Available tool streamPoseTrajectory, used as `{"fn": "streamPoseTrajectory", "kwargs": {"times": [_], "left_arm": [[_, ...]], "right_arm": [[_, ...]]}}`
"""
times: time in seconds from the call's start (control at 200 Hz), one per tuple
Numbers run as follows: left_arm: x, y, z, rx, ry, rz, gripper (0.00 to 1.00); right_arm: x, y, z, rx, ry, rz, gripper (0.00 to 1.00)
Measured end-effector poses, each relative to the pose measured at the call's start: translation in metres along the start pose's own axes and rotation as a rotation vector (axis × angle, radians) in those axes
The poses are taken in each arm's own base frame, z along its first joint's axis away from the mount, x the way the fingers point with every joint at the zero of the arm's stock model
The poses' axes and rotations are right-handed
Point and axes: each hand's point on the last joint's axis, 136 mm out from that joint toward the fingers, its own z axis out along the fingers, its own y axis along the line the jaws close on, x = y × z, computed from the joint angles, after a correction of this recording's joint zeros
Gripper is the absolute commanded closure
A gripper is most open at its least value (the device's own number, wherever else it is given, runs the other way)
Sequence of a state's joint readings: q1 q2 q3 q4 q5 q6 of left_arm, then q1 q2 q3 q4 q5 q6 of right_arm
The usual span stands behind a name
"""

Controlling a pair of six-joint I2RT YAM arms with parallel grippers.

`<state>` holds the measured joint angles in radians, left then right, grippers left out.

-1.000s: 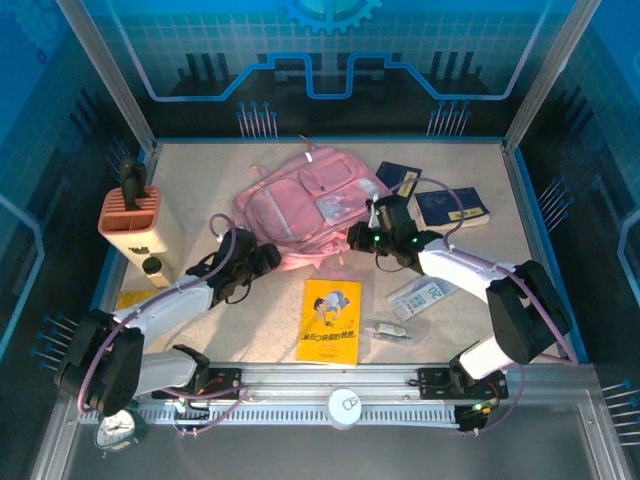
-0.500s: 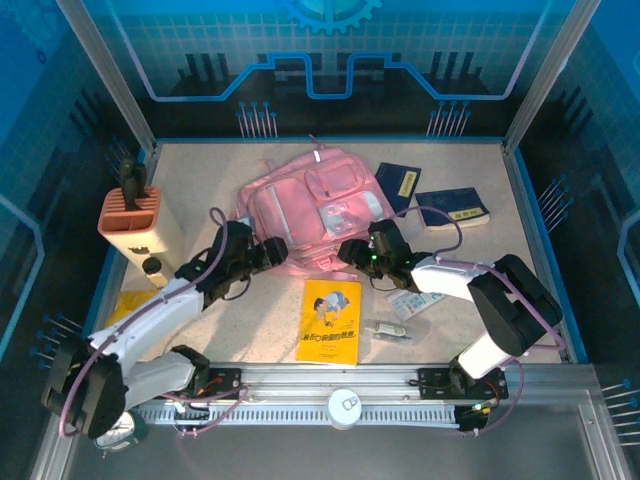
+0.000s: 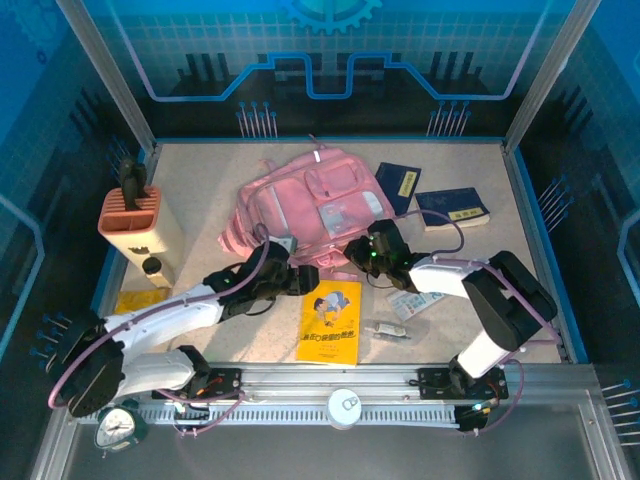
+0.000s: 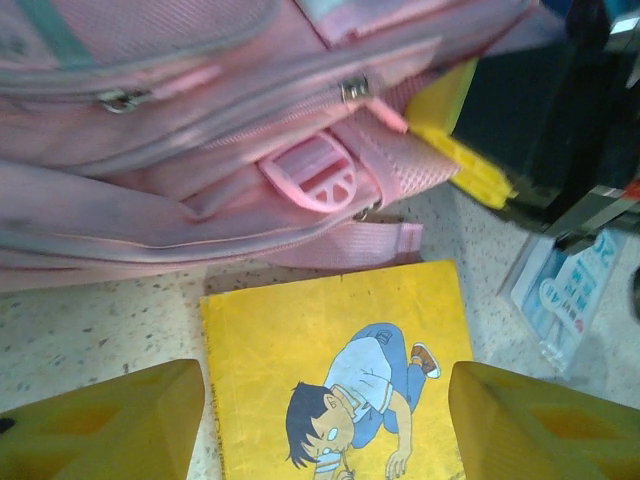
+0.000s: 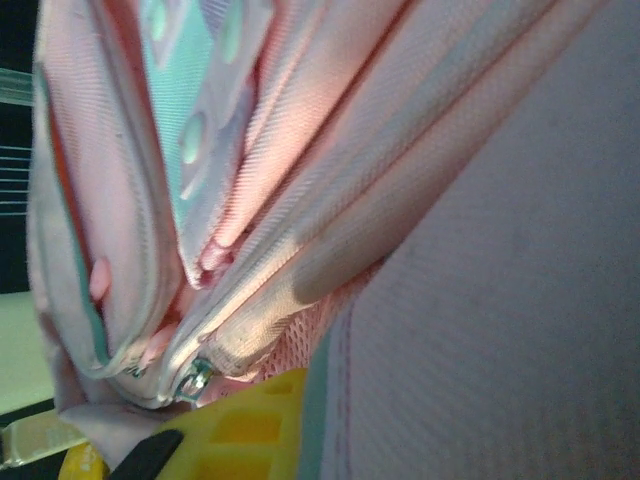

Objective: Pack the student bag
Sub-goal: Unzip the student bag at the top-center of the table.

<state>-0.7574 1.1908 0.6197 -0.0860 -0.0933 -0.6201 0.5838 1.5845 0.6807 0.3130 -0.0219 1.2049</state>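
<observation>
Left gripper (image 4: 325, 390) fingers spread, empty, above yellow picture book (image 4: 330, 340). Right gripper (image 3: 355, 256) clamped on student bag (image 3: 305, 200) edge.

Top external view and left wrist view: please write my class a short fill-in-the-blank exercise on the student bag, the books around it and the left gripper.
1. The student bag is made of ____ fabric.
2. The book lying just in front of the bag has a ____ cover.
3. The left gripper hovers over that book with its jaws ____.
4. To the right of the bag lie ____ dark blue books.

Missing words: pink; yellow; open; two.
</observation>
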Motion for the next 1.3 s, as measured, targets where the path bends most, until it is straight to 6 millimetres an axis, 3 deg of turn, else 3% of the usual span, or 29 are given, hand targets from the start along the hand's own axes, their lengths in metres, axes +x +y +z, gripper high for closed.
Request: {"fn": "streamPoseTrajectory", "kwargs": {"times": [0.18, 0.34, 0.775, 1.131, 1.301], "left_arm": [[0.010, -0.012, 0.016, 0.018, 0.019, 0.141, 0.34], [0.004, -0.022, 0.029, 0.031, -0.002, 0.200, 0.34], [-0.015, -0.040, 0.066, -0.001, -0.093, 0.239, 0.38], [-0.045, -0.031, 0.082, -0.135, -0.210, 0.156, 0.43], [-0.056, -0.027, 0.087, -0.185, -0.254, 0.129, 0.56]], "right_arm": [[-0.015, 0.032, -0.021, -0.061, -0.044, -0.001, 0.93], [-0.023, 0.050, -0.031, -0.087, -0.061, -0.001, 0.92], [-0.024, 0.054, -0.034, -0.064, -0.061, 0.022, 0.93], [-0.029, 0.059, -0.035, -0.066, -0.075, 0.040, 0.94], [-0.031, 0.058, -0.035, -0.061, -0.087, 0.044, 0.94]]}}
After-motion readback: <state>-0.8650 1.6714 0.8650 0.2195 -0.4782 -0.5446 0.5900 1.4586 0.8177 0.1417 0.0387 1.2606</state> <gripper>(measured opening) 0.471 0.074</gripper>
